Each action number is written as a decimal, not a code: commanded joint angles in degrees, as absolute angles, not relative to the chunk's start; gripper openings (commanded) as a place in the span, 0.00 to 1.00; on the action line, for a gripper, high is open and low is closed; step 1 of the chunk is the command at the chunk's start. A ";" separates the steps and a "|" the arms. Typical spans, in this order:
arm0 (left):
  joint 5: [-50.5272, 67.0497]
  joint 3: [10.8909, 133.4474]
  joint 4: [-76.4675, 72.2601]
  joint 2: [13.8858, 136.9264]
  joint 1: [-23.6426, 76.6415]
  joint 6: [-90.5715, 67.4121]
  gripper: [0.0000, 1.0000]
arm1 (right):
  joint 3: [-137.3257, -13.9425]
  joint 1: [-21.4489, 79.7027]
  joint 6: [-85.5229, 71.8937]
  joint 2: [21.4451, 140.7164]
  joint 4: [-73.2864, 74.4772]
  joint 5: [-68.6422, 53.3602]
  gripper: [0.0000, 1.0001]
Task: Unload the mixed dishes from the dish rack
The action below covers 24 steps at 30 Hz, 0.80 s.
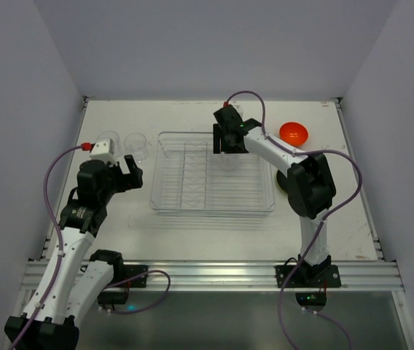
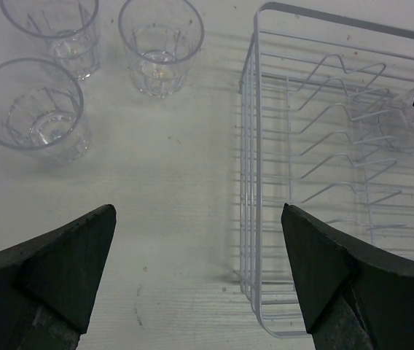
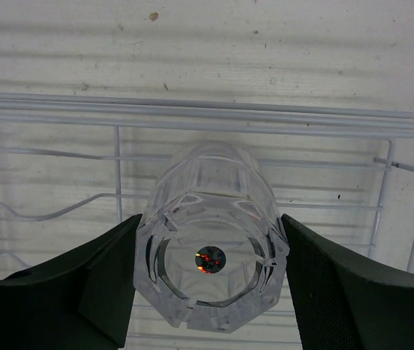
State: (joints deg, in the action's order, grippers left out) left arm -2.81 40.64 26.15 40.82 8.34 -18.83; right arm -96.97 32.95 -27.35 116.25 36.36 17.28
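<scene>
White table point(image 1: 119, 226), bowl point(image 1: 278, 187) behind right arm point(image 1: 310, 182)

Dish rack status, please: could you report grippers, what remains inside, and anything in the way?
Left gripper open, beside dish rack. Right gripper closing on tumbler inside it, the only dish seen there. Rack wires close by; nothing else blocking.
</scene>
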 commanded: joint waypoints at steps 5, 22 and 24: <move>-0.62 40.96 23.38 41.57 8.35 -17.49 1.00 | -97.91 32.96 -27.68 116.54 36.56 18.81 0.70; 3.42 40.78 23.12 41.40 8.35 -17.58 1.00 | -86.67 33.05 -26.46 100.20 32.88 15.74 0.00; 4.92 40.69 22.59 41.13 8.35 -17.75 1.00 | -85.70 32.96 -26.10 98.18 32.52 14.42 0.00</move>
State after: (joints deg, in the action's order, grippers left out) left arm 1.21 40.64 26.06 41.91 8.34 -18.81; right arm -86.41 32.95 -26.92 104.07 35.53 15.97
